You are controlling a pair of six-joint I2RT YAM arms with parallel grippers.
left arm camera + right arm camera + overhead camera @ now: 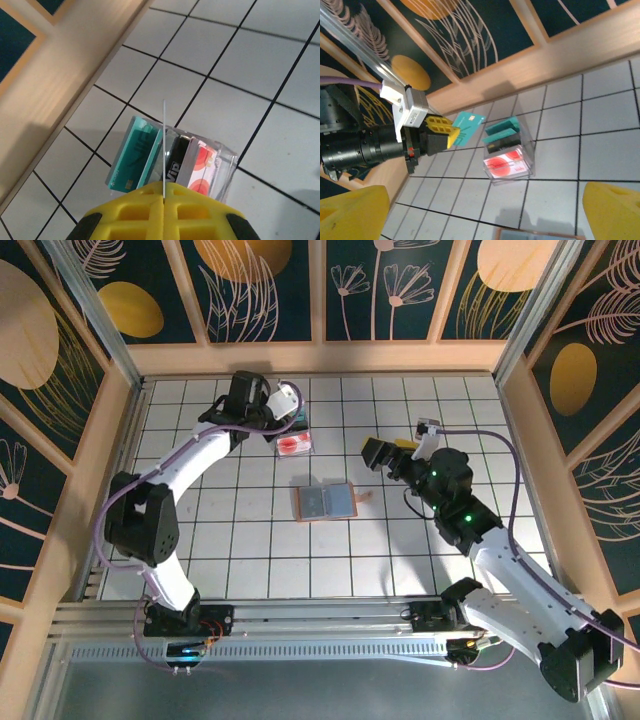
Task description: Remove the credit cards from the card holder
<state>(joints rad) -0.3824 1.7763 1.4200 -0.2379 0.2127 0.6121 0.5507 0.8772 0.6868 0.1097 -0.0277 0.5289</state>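
Pinching teal card (469, 125) in closed left gripper (452, 136); lower straight into clear box (510, 160) at 4 o'clock, keeping wide-spread empty right gripper (485, 205) away.

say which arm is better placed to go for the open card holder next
Right. The right hand is open and close to the card holder; the left hand is shut on a teal card near the clear box.
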